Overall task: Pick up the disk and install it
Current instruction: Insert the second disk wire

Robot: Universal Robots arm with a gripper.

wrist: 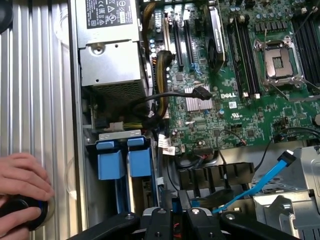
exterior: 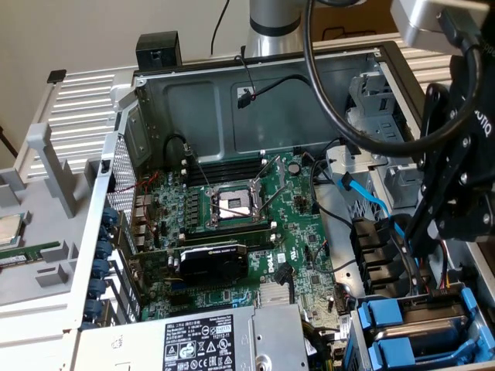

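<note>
Two blue drive carriers (exterior: 402, 315) sat side by side in the cage (exterior: 464, 297) at the corner of the open computer case (exterior: 155, 100). The disk (exterior: 433, 331) was, as far as I could judge, the one with grey metal showing between its blue rails. No label could be read, so that stays a judgement. In the wrist view both blue fronts (wrist: 125, 160) stood level and square in their slots.

The gripper (exterior: 421, 239) hung just above that cage, close to the carriers but apart from them. Whether it was clenched or released could not be told, and nothing showed in its grasp.

A blue cable (exterior: 367, 197) ran just beside the cage, with a black cable loop (exterior: 340, 116) hanging over the case. Doing this step well probably called for coming down square to the carrier's front and clear of both cables. It also meant taking the firm blue frame, not the metal face, and keeping the disk in line with its rails. A slanted hold risked jamming it.

At the case's outer edge a person's hand (wrist: 22, 185) rested on a round black knob (wrist: 20, 212).
</note>
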